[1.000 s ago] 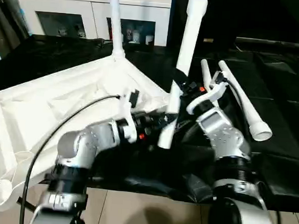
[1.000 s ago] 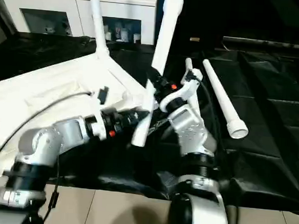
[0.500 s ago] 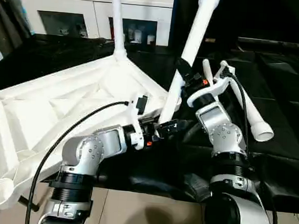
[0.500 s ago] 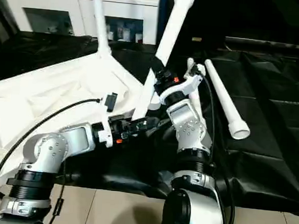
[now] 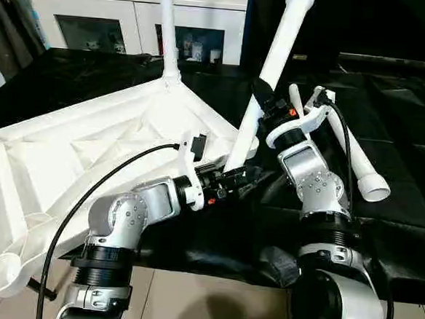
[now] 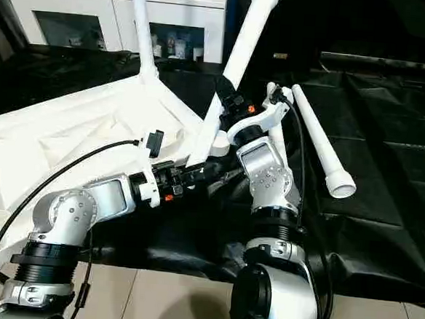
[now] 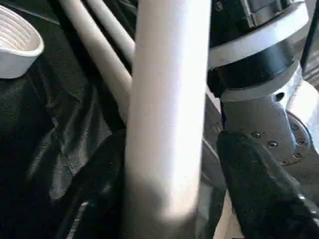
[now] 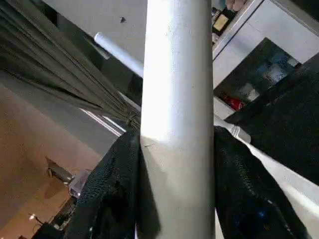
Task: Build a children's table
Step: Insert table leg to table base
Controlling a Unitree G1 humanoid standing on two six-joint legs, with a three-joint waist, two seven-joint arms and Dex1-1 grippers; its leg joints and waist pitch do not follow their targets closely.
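The children's table top (image 5: 74,150) lies upside down and tilted on the left, ribbed underside up. One white leg (image 5: 166,25) stands upright in its far corner. My right gripper (image 5: 265,106) is shut on a second leg (image 5: 283,40), which leans with its lower end beside the top's right corner. In the right wrist view both black fingers (image 8: 112,189) press that tube. My left gripper (image 5: 240,176) straddles the leg's lower end. The left wrist view shows the tube (image 7: 167,99) between the fingers (image 7: 259,189) with a gap on one side. Two loose legs (image 5: 355,158) lie on the cloth.
A black cloth (image 5: 411,130) covers the work surface. A white cabinet (image 5: 135,12) with glass-fronted compartments stands behind. A round leg socket (image 5: 0,276) juts from the top's near corner over the tiled floor (image 5: 202,305).
My right gripper has lifted the leaning leg, bringing its lower end up beside the top's corner. My left gripper has stayed at that lower end, and its fingers have narrowed around the tube.
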